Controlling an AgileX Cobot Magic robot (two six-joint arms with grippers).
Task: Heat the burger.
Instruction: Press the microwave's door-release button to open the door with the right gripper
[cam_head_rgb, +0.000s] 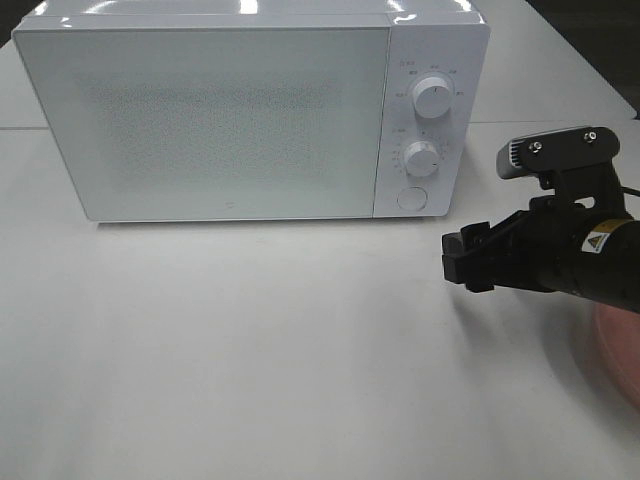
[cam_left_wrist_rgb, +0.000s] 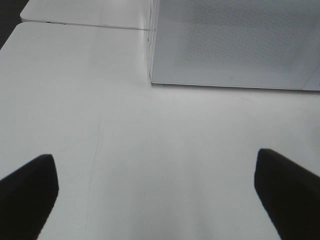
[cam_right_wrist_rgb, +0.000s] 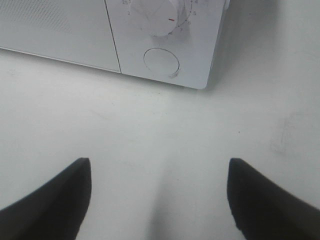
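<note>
The burger is out of view in every frame. In the exterior high view my right gripper (cam_head_rgb: 458, 257) hovers over the table in front of the microwave's control panel, pointing left. In the right wrist view the right gripper (cam_right_wrist_rgb: 160, 200) stands open with nothing between its dark fingers (cam_right_wrist_rgb: 55, 200), facing the round door button (cam_right_wrist_rgb: 161, 61). In the left wrist view the left gripper (cam_left_wrist_rgb: 157, 200) stands wide open and empty above bare table, with the microwave's lower left corner (cam_left_wrist_rgb: 152, 80) ahead. The left arm does not show in the exterior high view.
A white microwave (cam_head_rgb: 230, 120) with its door shut stands at the back of the white table (cam_head_rgb: 250, 350). Its panel carries two knobs (cam_head_rgb: 433, 98) (cam_head_rgb: 421, 157) and a round button (cam_head_rgb: 411, 198). A pink plate (cam_head_rgb: 615, 345) shows at the right edge, partly under the right arm.
</note>
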